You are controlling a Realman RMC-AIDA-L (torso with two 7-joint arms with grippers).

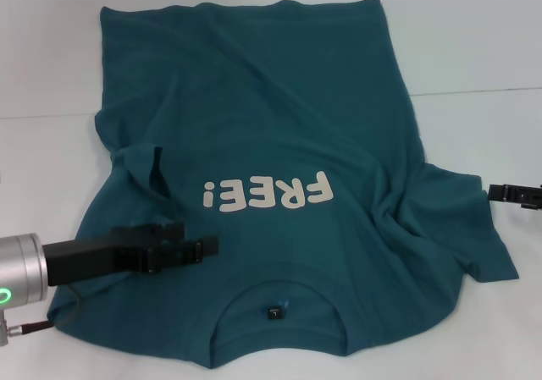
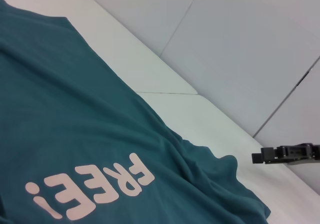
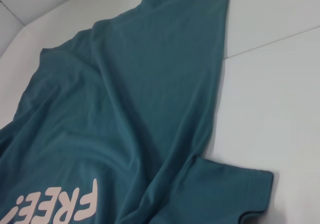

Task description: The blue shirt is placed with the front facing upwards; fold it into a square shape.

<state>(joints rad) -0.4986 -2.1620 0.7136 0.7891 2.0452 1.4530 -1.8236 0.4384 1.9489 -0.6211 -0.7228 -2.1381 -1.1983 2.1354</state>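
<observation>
Hovering left gripper [image 1: 203, 246] over blue shirt [image 1: 271, 126] | right gripper [image 1: 500, 191] beside sleeve edge

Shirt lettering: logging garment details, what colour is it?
White, on the blue shirt; the "FREE!" lettering shows best in the head view.

My left arm is reaching in from my left side, its silver wrist glowing with a green light. My left gripper [image 1: 199, 246] is pointing toward my right, its dark fingers spread wide apart. My right gripper [image 1: 508, 193] is just peeking in at my far right.
</observation>
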